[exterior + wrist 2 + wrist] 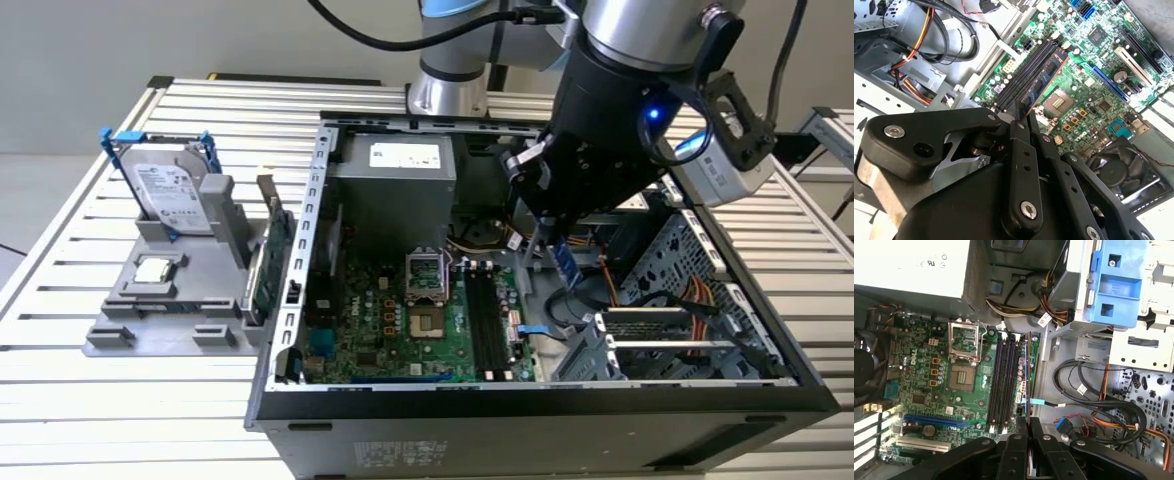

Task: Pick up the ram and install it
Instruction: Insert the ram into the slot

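blue ram inside end effector

Exterior view: elevated, at the near side of the table, facing down into the open computer case. Both wrist views: close above, looking past the gripper onto the motherboard, which is common to all three views

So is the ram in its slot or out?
Out. The jaws hold the ram above the motherboard; its memory slots look empty.
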Tool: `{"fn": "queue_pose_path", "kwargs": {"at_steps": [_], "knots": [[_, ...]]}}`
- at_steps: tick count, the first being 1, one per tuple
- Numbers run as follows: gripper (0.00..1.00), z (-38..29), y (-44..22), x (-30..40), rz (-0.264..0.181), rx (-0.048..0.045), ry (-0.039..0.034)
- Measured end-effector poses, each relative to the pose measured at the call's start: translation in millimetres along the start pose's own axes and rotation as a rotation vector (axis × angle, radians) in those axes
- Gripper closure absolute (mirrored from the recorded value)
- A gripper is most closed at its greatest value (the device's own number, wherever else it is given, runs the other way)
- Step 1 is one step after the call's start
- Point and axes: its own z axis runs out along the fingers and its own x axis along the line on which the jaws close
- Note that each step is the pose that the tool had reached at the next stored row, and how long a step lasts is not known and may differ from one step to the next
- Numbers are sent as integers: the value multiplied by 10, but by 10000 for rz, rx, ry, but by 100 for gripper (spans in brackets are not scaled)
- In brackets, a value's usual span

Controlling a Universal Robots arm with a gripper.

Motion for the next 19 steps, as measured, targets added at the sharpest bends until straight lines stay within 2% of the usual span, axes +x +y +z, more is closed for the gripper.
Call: {"fn": "queue_pose_path", "kwargs": {"at_steps": [19], "knots": [[100, 47, -1, 1, 0, 0, 0]]}}
